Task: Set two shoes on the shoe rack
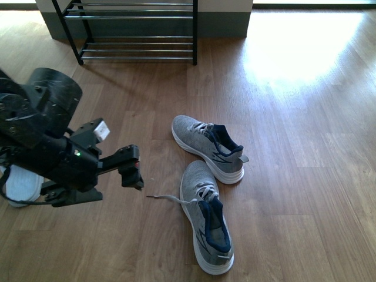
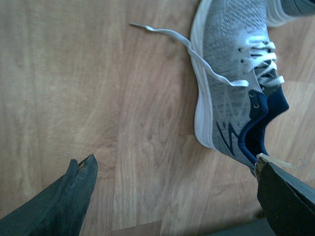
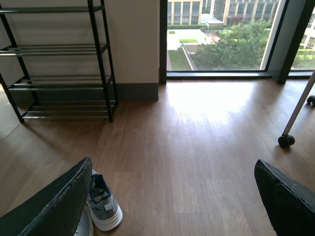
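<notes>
Two grey knit sneakers lie on the wood floor: the far shoe and the near shoe, which trails a loose lace to the left. The shoe rack stands empty against the back wall. My left gripper hovers open, left of the near shoe and apart from it. In the left wrist view that sneaker lies beyond the open left gripper, close to one fingertip. My right gripper is open over bare floor, with a sneaker heel beside one finger and the rack far off.
A light-blue slide sandal lies at the left, half hidden behind my left arm. In the right wrist view, a large window lets bright light onto the floor, and a caster wheel on a white leg stands nearby.
</notes>
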`<move>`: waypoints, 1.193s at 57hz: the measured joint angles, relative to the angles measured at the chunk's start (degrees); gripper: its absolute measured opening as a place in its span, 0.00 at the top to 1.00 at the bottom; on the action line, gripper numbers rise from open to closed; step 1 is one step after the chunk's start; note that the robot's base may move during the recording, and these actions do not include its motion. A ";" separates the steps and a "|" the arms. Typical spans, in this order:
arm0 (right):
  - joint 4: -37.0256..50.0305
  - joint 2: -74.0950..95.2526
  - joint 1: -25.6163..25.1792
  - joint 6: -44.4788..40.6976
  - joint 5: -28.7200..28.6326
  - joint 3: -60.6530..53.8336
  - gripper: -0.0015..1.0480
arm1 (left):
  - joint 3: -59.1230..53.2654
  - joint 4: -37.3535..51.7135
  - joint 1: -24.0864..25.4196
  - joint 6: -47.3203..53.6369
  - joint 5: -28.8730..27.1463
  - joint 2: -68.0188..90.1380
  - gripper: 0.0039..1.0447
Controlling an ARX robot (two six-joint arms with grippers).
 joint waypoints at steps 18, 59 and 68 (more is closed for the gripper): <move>0.00 0.00 0.00 0.00 0.00 0.00 0.09 | 19.98 -10.21 -4.11 1.03 10.19 11.98 0.09; 0.00 0.00 0.00 0.00 0.00 0.00 0.09 | 16.41 -8.04 -2.62 3.39 2.84 10.38 0.09; 0.00 0.00 0.00 0.00 0.00 0.00 0.09 | 17.25 -1.27 -5.20 -3.61 3.72 12.04 0.09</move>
